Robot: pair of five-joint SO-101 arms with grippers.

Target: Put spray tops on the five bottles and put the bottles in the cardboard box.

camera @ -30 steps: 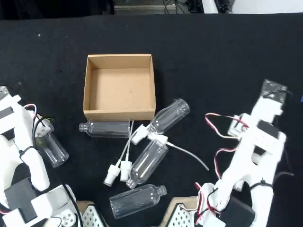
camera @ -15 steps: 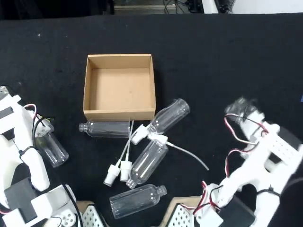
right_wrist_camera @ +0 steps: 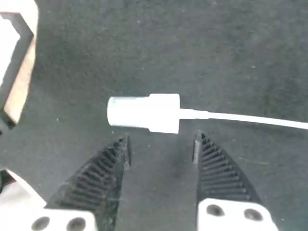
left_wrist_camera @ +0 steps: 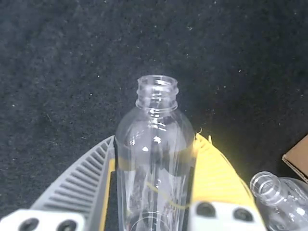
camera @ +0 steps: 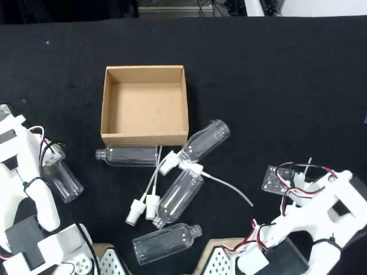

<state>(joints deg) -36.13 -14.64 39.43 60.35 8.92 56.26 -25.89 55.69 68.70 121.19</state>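
A black cloth (camera: 275, 69) covers the table from edge to edge. It is flecked here and there with pale lint (camera: 47, 42). Beyond its far edge, dark cables (camera: 207, 7) lie tangled near the middle. A white surface (camera: 321, 7) fills the far right corner. A small blue patch (camera: 365, 119) shows at the cloth's right border.

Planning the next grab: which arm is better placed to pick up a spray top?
Right. Its gripper is open with a spray top lying just past its fingertips. The left gripper is shut on a bottle, so it cannot take one.
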